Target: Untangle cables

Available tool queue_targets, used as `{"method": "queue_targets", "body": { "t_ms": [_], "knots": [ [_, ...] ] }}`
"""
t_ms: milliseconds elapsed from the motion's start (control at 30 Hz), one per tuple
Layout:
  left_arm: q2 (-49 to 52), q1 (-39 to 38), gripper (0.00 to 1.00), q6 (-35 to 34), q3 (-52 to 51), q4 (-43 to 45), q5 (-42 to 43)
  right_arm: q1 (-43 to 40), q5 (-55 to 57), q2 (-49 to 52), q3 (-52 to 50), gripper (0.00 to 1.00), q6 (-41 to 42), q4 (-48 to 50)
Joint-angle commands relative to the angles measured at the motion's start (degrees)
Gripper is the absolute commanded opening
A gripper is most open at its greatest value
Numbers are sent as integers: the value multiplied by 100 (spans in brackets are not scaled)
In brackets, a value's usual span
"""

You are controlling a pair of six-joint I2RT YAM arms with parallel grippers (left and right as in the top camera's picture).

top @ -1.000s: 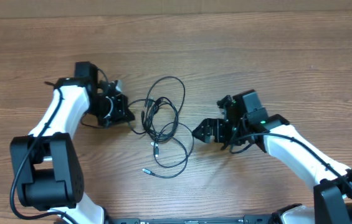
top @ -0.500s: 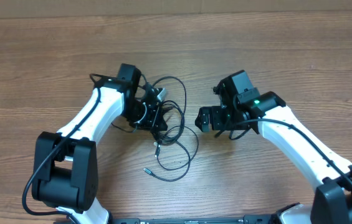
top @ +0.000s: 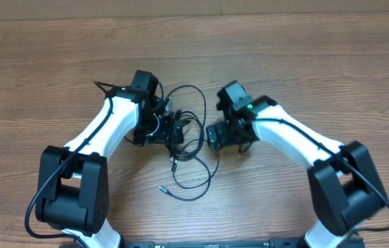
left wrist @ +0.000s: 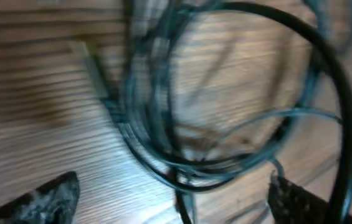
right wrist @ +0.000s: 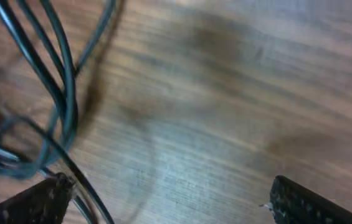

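Note:
The cables [top: 193, 141] lie as a tangle of thin black loops at the table's middle, with small plug ends [top: 160, 187] trailing toward the front. My left gripper [top: 174, 131] sits on the tangle's left side. Seen from the left wrist, its fingers [left wrist: 46, 198] stand wide apart and a bundle of cable strands [left wrist: 177, 173] runs between them, untouched by either one. My right gripper [top: 215, 136] is at the tangle's right edge, open. In the right wrist view, bare wood lies between its fingertips [right wrist: 313, 202] and cable loops [right wrist: 60, 93] pass by the left finger.
The wooden table [top: 318, 62] stretches around both arms. A cable loop [top: 193, 180] reaches toward the front edge between the two arm bases.
My left gripper moved right onto the tangle, then opened from shut. My right gripper moved left and up to the tangle's right edge, staying open.

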Motion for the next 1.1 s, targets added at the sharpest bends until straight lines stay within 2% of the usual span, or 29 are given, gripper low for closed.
{"method": "queue_targets", "body": {
  "t_ms": [0, 133, 500, 567, 667, 833, 867, 967, 1033, 1067],
  "knots": [
    [94, 9, 92, -592, -31, 55, -546, 11, 103, 260, 632, 100, -52, -105],
    [94, 31, 100, -896, -31, 66, -564, 39, 136, 549, 678, 100, -142, -50],
    [94, 614, 100, -1056, -31, 20, -518, 39, 232, 968, 678, 100, -162, -7],
    [94, 767, 100, -890, -31, 26, -166, 39, 225, 968, 678, 100, -162, 9],
    [94, 990, 99, -146, -31, 57, 844, 39, 225, 968, 678, 100, -177, 13],
    [94, 1250, 100, 2046, -31, -223, 3488, 4, -535, 960, 796, 100, -925, -98],
    [94, 1283, 100, 2260, -28, -291, 3788, -35, -619, 957, 920, 100, -925, -254],
    [94, 1399, 100, 2376, -28, -251, 3993, -175, -890, 949, 1526, 100, -925, -870],
    [94, 1526, 100, 2094, -26, -85, 3866, -216, -874, 949, 1864, 100, -955, -1185],
    [94, 1615, 99, 1707, -26, 52, 3615, -221, -870, 949, 2017, 100, -1043, -1329]
  ]
}}
